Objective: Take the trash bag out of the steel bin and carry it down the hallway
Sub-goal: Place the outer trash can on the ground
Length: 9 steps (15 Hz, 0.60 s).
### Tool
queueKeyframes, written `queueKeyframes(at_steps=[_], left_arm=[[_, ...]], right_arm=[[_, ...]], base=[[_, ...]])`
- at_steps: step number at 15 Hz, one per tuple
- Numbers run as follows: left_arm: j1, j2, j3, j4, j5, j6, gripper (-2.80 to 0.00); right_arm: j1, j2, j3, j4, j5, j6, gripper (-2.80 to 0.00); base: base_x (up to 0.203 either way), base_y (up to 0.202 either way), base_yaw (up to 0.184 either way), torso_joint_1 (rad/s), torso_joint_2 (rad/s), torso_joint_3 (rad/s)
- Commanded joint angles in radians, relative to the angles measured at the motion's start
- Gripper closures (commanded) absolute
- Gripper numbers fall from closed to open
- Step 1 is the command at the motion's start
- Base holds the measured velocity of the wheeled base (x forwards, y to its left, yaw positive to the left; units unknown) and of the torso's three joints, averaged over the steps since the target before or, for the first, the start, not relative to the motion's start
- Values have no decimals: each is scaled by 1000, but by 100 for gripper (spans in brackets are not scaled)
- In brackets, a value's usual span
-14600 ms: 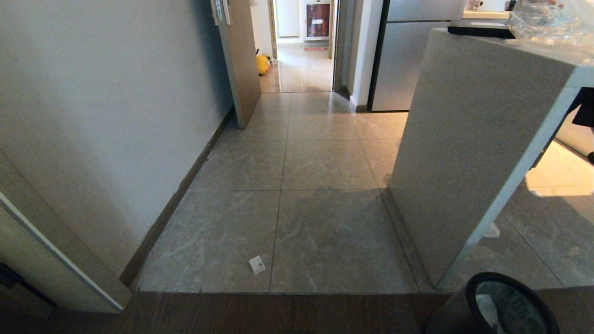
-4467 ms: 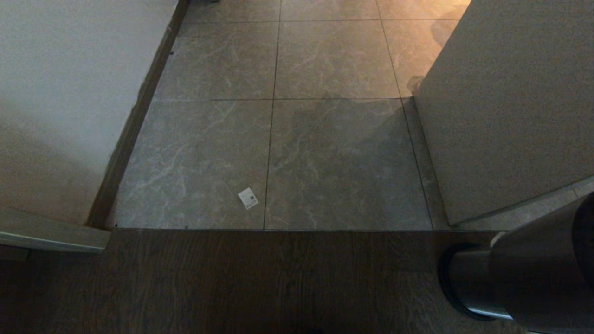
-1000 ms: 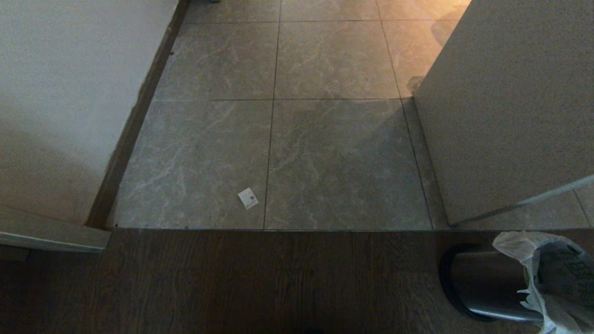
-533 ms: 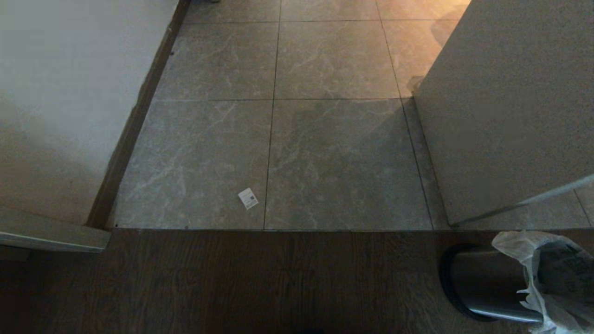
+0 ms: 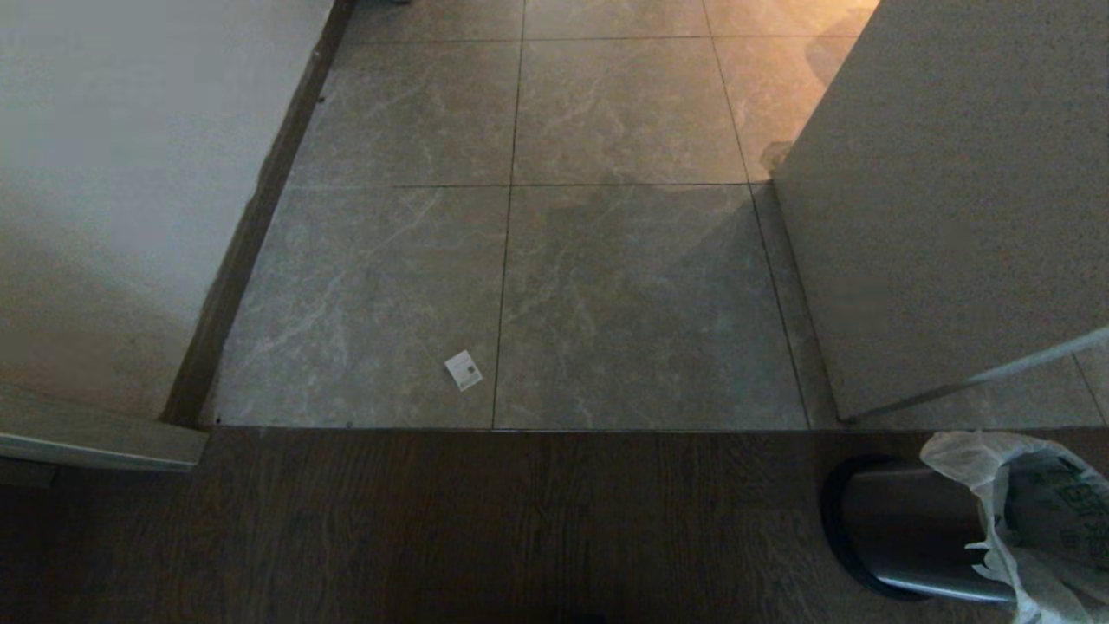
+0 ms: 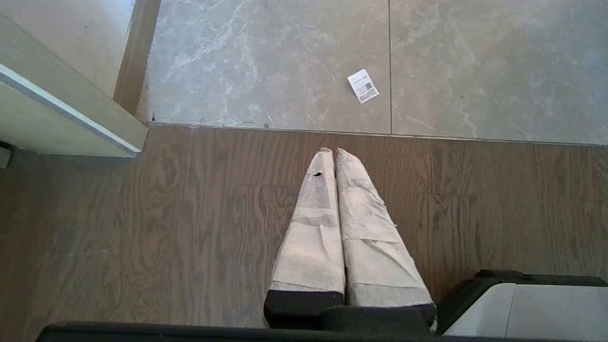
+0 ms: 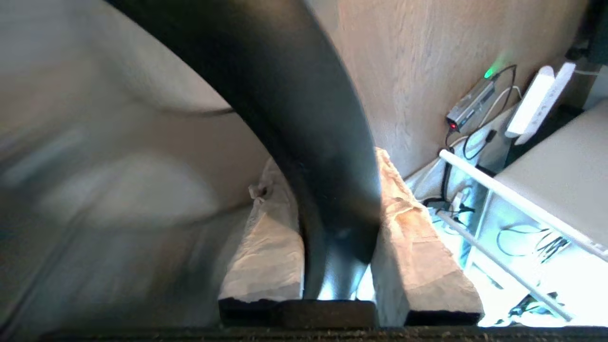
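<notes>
Trash bag [image 5: 1031, 511], white with green print, hung crumpled over the mouth of the steel bin [image 5: 901, 533], which stood on the dark wood floor [image 5: 450, 529] just short of the hallway tiles [image 5: 624, 286]. The right pincer [image 7: 332, 190] was clamped on the bin's black rim [image 7: 294, 95], one finger on each side. The left pincer [image 6: 335, 154] hung idle above the wood, fingers pressed together. A small paper slip [image 5: 463, 370] lay on the tiles.
</notes>
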Motion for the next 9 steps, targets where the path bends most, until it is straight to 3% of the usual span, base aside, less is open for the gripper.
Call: queueKeyframes(at_steps=[1, 4, 7, 9], left_arm=[[0, 0, 0, 0, 0, 0, 0], [0, 0, 0, 1, 0, 0, 0], [0, 0, 0, 0, 0, 0, 0], [0, 0, 0, 0, 0, 0, 0]], right_arm=[[-12, 1, 4, 19, 7, -20, 0], [-24, 53, -7, 10, 98, -12, 0], [-26, 127, -11, -16, 221, 78, 0], [-25, 195, -18, -102, 256, 122, 0]], base=[[0, 0, 0, 0, 0, 0], [0, 0, 0, 0, 0, 0], [0, 0, 0, 0, 0, 0], [0, 0, 0, 0, 0, 0]])
